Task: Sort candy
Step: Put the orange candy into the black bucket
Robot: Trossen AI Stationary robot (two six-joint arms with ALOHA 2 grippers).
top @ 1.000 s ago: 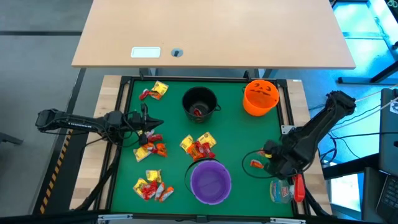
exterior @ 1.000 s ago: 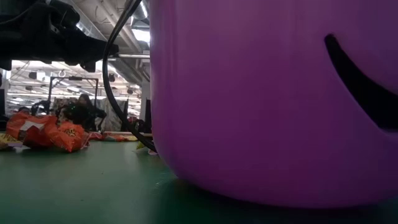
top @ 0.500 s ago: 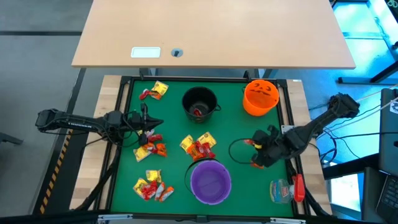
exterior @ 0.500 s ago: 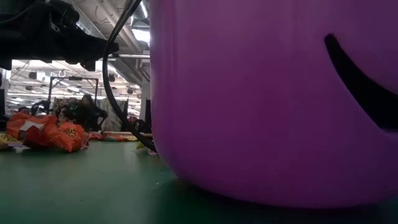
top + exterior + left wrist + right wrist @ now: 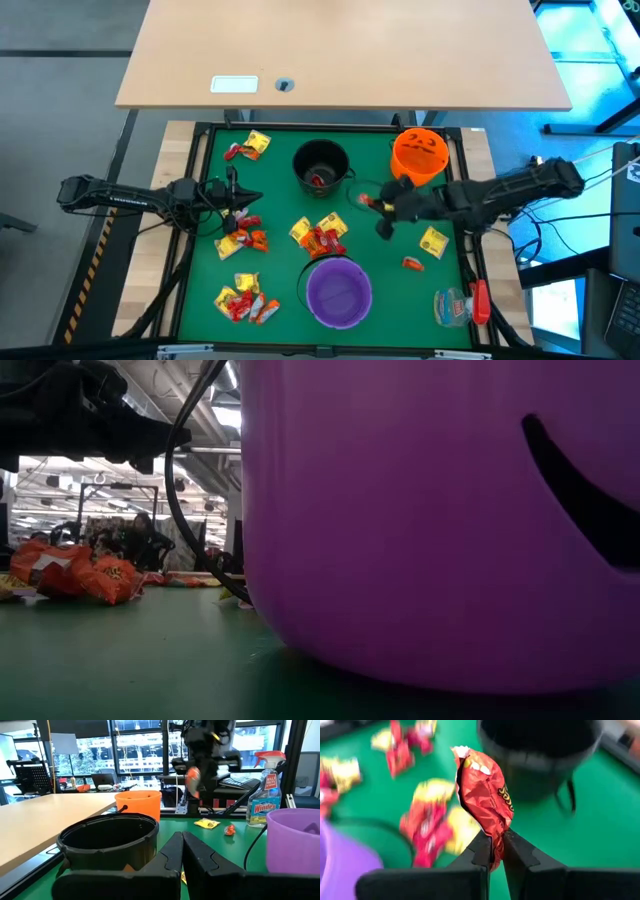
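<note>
My right gripper hangs above the green mat between the black bowl and the orange bowl. It is shut on one red-orange wrapped candy. More candy lies in heaps on the mat. Two loose pieces lie at the right. The purple bowl stands at the near edge. My left gripper waits shut and level at the table's left, touching nothing. My right gripper pinches the candy's lower wrapper end between its two fingers. The rest of the wrapper stands out past the fingertips. The fingers slant down, coming from the table's right. The candy is lifted clear of the mat.
A clear spray bottle with a red part lies at the near right corner. A wooden table stands beyond the far edge. The purple bowl fills the low view. Bare mat lies between the bowls and the heaps.
My right gripper has swung from the near right of the mat toward the far left, rising, and now hangs near the black bowl with the candy still pinched. Where it was, a yellow and a red piece now show on the mat.
</note>
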